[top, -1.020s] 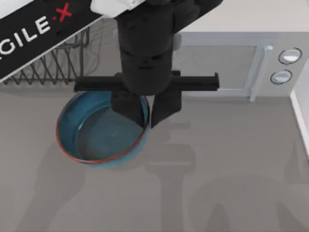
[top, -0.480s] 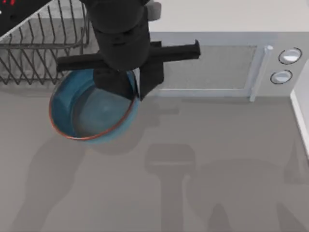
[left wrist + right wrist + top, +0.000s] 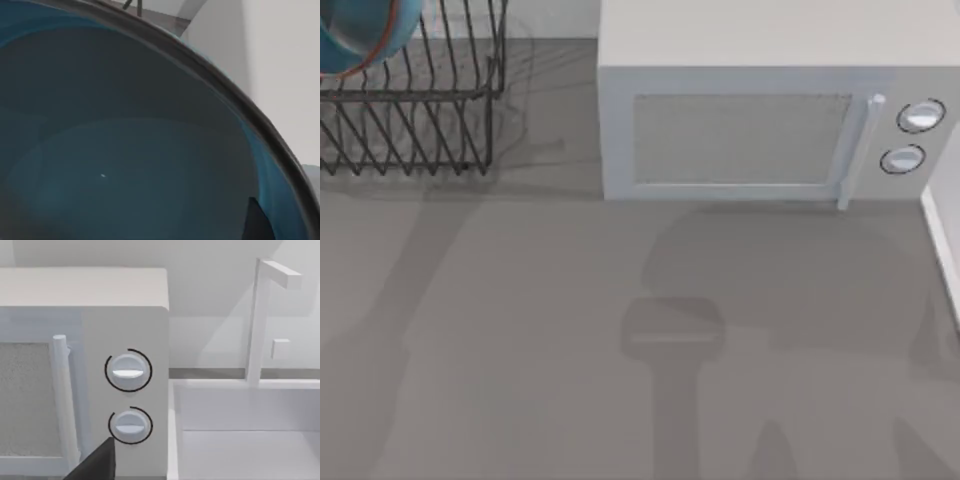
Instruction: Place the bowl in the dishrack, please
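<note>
The bowl (image 3: 360, 35) is showing at the top view's upper left corner, tilted on edge above the dishrack (image 3: 415, 120), its reddish rim curving toward the right. In the left wrist view its grey-blue inside (image 3: 120, 150) is facing the camera at close range. The left gripper is pinching it. The microwave (image 3: 760, 120) is standing to the rack's right.
</note>
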